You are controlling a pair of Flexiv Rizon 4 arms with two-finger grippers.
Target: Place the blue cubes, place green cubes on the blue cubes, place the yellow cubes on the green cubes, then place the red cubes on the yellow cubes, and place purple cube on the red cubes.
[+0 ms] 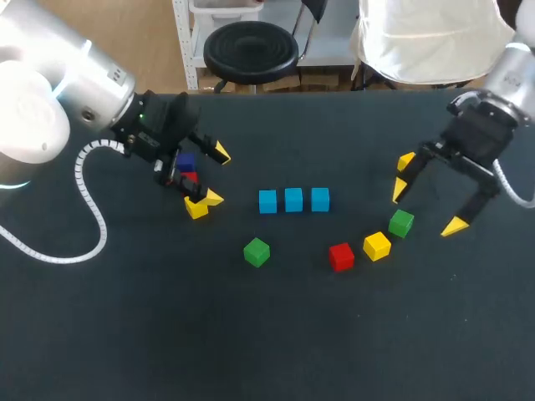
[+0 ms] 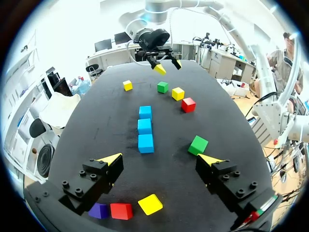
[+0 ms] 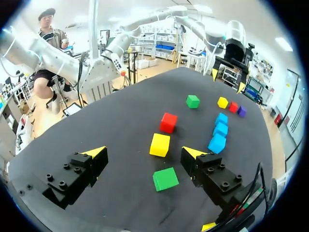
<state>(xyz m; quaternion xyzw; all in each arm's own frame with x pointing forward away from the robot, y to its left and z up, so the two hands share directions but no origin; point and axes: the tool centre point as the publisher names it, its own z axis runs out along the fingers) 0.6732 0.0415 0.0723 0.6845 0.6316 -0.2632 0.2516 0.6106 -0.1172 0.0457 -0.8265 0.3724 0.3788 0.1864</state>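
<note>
Nearest to you, a lone green cube (image 1: 257, 251) sat on the black table (image 1: 251, 351). To its right lay a small red cube (image 1: 341, 256), with a yellow cube (image 1: 377, 246) just beside it. A second green cube (image 1: 401, 223) sat a little farther on.

Your right gripper (image 3: 142, 152) hung over that second green cube. Its fingers were spread wide, and the cube lay between them without touching either. It gripped nothing.

Farther back, near the middle of the table, three light-blue cubes (image 1: 293, 200) stood in a straight row, side by side with narrow gaps.

Off to the left of that row hung your left gripper (image 2: 161, 159), its fingers also well apart and closed on nothing. Under it, behind the fingertips, three cubes lay close together in a line: a second yellow cube (image 2: 150, 204), a second red cube (image 2: 121, 210) and the purple cube (image 2: 99, 210).

Farthest from you on the right side, a third yellow cube (image 2: 127, 85) sat just beside the right gripper. Every cube rested singly on the table, none on another.
</note>
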